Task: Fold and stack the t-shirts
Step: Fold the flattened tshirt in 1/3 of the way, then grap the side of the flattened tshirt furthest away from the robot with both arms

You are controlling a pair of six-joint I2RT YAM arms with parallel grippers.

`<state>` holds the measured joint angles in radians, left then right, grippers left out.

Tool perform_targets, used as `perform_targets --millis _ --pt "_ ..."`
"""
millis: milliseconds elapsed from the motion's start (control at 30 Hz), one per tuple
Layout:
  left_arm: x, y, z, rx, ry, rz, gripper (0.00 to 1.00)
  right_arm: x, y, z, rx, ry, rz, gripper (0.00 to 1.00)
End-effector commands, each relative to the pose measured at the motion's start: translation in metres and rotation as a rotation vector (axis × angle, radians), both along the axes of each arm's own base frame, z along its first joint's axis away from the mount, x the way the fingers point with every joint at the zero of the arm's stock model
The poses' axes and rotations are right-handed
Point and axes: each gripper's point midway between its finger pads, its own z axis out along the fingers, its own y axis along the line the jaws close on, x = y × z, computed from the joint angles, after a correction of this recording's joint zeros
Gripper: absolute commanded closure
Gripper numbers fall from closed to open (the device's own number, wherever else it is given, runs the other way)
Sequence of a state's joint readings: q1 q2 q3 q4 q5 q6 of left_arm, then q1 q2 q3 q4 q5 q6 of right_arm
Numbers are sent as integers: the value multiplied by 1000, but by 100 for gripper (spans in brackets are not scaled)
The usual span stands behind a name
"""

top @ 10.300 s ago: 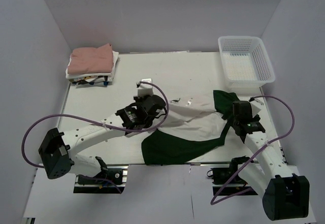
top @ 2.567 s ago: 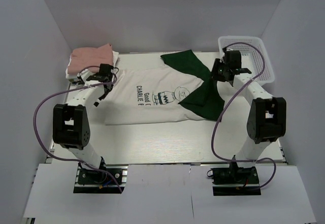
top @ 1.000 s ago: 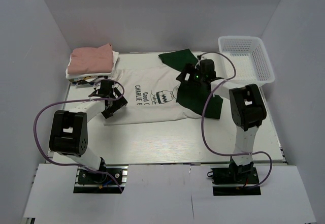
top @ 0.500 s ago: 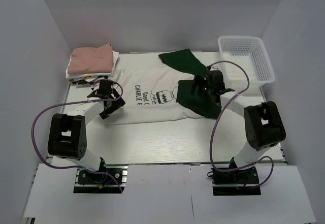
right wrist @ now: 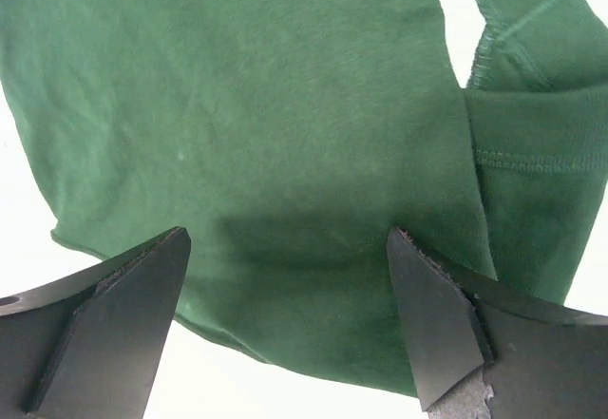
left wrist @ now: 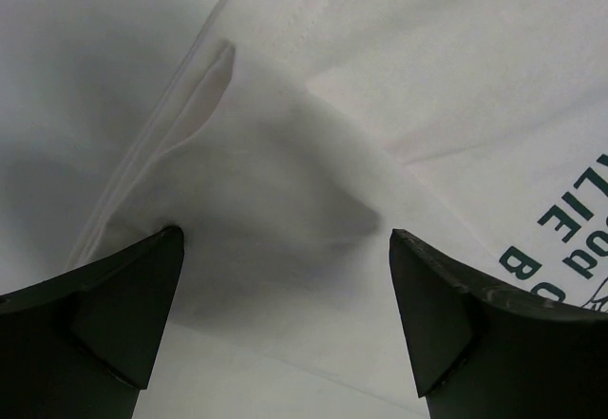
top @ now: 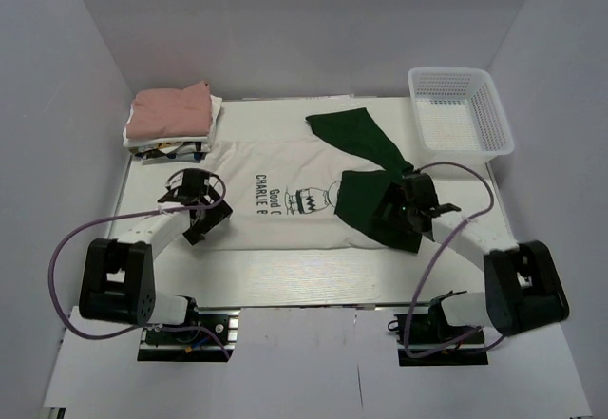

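A cream-white t-shirt with dark print lies flat mid-table, one dark green sleeve at the far side and one at the near right. My left gripper hangs open over the shirt's near left corner; in the left wrist view the cream cloth and its hem lie under the spread fingers. My right gripper is open above the near green sleeve; the right wrist view has green cloth below the fingers. Folded t-shirts, pink on top, are stacked at the far left.
A white plastic mesh basket stands at the far right corner. White walls close in the table on three sides. Purple cables loop off both arms. A strip of bare table runs between the shirt and the arm bases.
Both arms have swung toward the near side. The right gripper came down over the near green sleeve, and the left came down to the shirt's near left corner.
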<state>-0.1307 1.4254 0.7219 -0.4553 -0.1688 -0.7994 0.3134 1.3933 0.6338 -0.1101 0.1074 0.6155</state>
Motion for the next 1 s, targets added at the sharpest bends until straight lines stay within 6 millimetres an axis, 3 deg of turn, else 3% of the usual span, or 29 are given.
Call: perform_targets --millis 0,67,133,167,200,267,333,367,433,467,533,600,633,667,700,800,900,933,967 --pt "-105 -2 -29 -38 320 25 0 -108 -33 -38 -46 332 -126 10" --pt "-117 -11 -19 -97 296 32 0 -127 -27 -32 11 341 -103 10" --pt "-132 -32 -19 -224 286 -11 0 -131 -25 -18 48 282 -94 10" --pt "-136 -33 -16 -236 277 -16 0 -147 -33 -17 18 331 -109 10" --pt "-130 -28 -6 -214 217 0 0 -134 -31 5 37 230 -105 10" --pt "-115 -32 11 -222 124 -31 0 -125 -39 19 2 154 -98 10" --pt "-84 -24 42 -173 -18 -26 0 -93 -30 58 -3 -40 14 10" --pt "-56 -23 71 -160 -139 -36 0 -80 -29 76 -19 -98 46 10" --pt "-33 -10 88 -79 -199 -31 0 -52 -27 99 -56 -171 51 10" --pt "-14 -2 112 -59 -255 3 0 -36 -25 111 -71 -215 51 10" --pt "7 14 126 28 -284 52 0 3 -11 149 -48 -374 67 10" --pt "47 13 145 40 -318 66 0 29 -5 163 -41 -435 58 10" --pt "57 10 145 46 -306 39 0 47 -1 195 -26 -516 47 10" --pt "76 15 166 75 -345 65 0 64 -3 186 -68 -508 27 10" --pt "88 19 149 110 -286 79 0 72 -3 191 -72 -525 23 10" --pt "121 27 149 163 -306 88 0 109 -9 211 -111 -605 -65 10" --pt "148 22 126 178 -243 38 0 140 -17 191 -187 -561 -122 10" --pt "157 22 129 185 -244 43 0 146 -16 188 -203 -553 -113 10" --pt "164 23 110 201 -196 43 0 166 -15 186 -239 -542 -101 10"
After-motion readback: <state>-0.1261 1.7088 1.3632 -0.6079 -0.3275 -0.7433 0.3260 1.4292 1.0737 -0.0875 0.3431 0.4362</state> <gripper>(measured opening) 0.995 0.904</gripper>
